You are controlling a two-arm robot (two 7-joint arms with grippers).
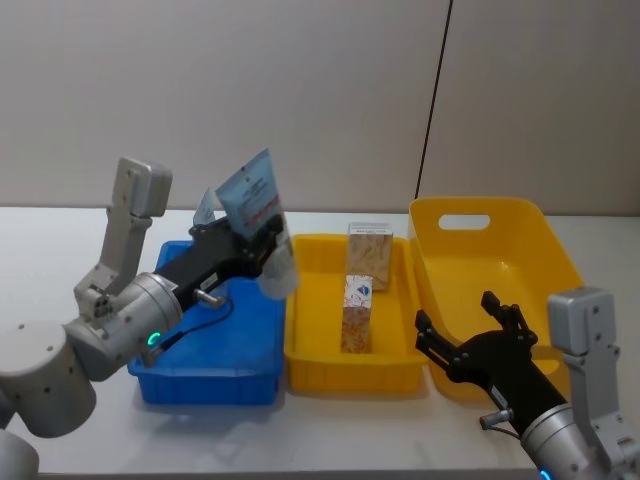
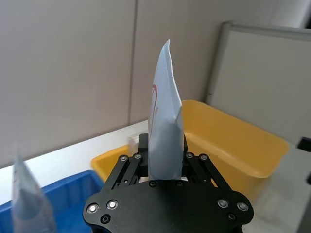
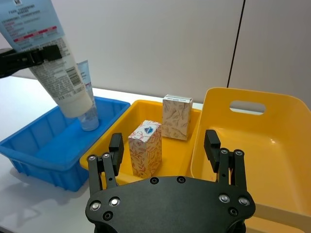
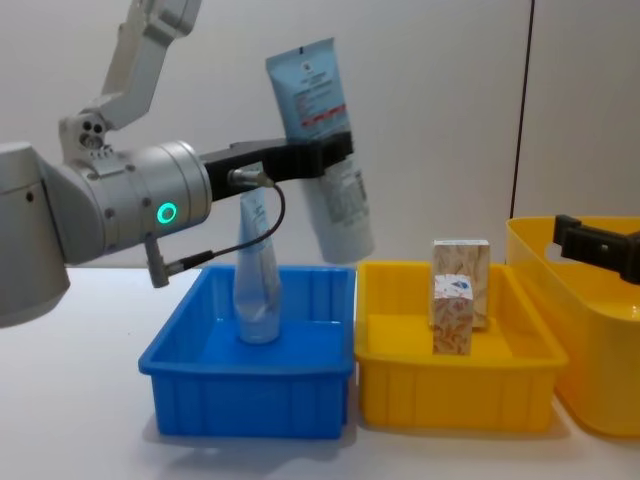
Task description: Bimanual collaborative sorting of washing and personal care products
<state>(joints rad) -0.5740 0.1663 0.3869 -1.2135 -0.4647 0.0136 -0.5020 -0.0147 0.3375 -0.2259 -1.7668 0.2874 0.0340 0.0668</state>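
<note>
left gripper [image 4: 325, 158] pinches a pale blue tube [image 4: 312, 90] aloft; right gripper [image 3: 164, 144] holds nothing.
the left jaws press on the tube's middle, crimped end up, cap end down, over the blue tray's [image 4: 250, 395] edge next to the yellow tray [image 1: 350, 370]. a second tube [image 4: 257, 280] stands in the blue tray. a swirl-patterned carton [image 1: 368, 255] and a white-topped carton [image 1: 357, 310] stand in the yellow tray. the right jaws are spread wide near the big yellow bin [image 1: 545, 250].

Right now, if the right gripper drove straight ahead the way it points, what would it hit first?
Most likely the white-topped carton, standing in the small yellow tray just ahead of the right gripper, jaws open. Depth is unclear; it could slip past to the carton behind.
</note>
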